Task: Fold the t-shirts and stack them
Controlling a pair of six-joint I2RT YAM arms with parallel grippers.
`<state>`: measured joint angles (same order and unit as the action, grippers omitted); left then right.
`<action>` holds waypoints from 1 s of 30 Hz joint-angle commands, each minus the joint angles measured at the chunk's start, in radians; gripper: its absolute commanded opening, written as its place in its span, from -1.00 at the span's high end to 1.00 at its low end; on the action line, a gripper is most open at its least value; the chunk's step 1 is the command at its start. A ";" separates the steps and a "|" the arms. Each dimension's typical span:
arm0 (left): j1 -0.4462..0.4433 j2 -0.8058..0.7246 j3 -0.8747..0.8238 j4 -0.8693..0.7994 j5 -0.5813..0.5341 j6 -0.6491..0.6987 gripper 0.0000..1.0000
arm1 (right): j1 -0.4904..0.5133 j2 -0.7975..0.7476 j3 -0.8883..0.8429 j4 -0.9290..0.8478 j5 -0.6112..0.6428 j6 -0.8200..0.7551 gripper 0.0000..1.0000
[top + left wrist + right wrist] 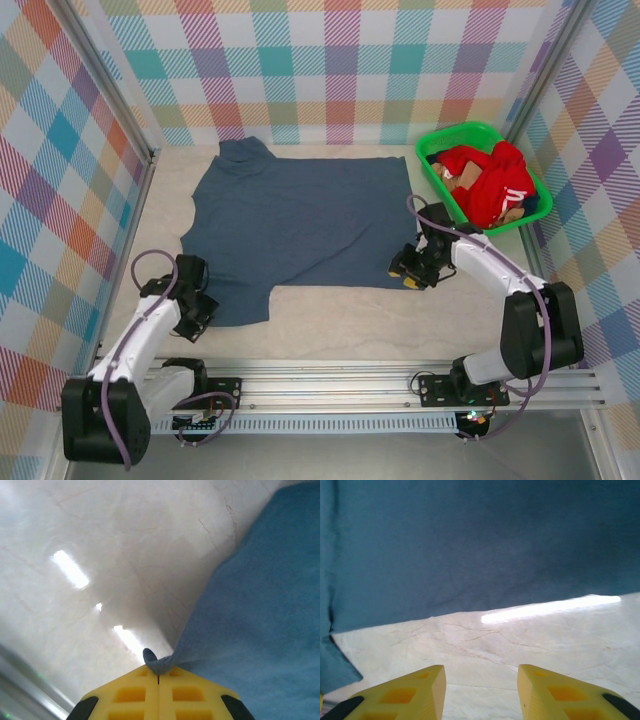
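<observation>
A large slate-blue t-shirt (300,220) lies spread flat on the pale table. My left gripper (200,318) is at the shirt's near-left corner. In the left wrist view its yellow fingers (135,695) are pressed together, and a small fold of the t-shirt's edge (260,620) is pinched at the tips of the left gripper (159,672). My right gripper (408,275) sits just off the shirt's near-right corner. The right gripper (480,675) is open over bare table, with the t-shirt's hem (470,555) a short way ahead of it and nothing between the fingers.
A green basket (452,132) at the back right holds a heap of red clothing (490,180) with other pieces under it. Checked walls enclose the table on three sides. A metal rail (400,385) runs along the near edge.
</observation>
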<state>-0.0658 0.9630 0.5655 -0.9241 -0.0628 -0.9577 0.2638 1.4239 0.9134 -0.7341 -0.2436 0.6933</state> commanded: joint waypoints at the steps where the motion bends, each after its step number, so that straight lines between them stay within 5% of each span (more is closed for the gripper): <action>1: -0.032 -0.092 0.036 -0.134 -0.004 -0.100 1.00 | -0.049 -0.012 -0.035 0.002 0.069 0.058 0.11; 6: -0.075 -0.139 0.048 -0.157 0.005 -0.153 1.00 | -0.132 0.056 -0.059 0.061 0.056 0.093 0.11; 22: -0.105 -0.114 0.075 -0.121 -0.014 -0.135 1.00 | -0.155 0.199 -0.033 0.055 0.130 0.075 0.23; 30: -0.114 -0.106 0.118 -0.124 -0.025 -0.112 1.00 | -0.151 0.244 -0.021 0.108 0.124 0.054 0.75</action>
<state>-0.1642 0.8612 0.6418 -1.0191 -0.0685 -1.0836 0.1162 1.6356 0.8841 -0.6613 -0.1398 0.7696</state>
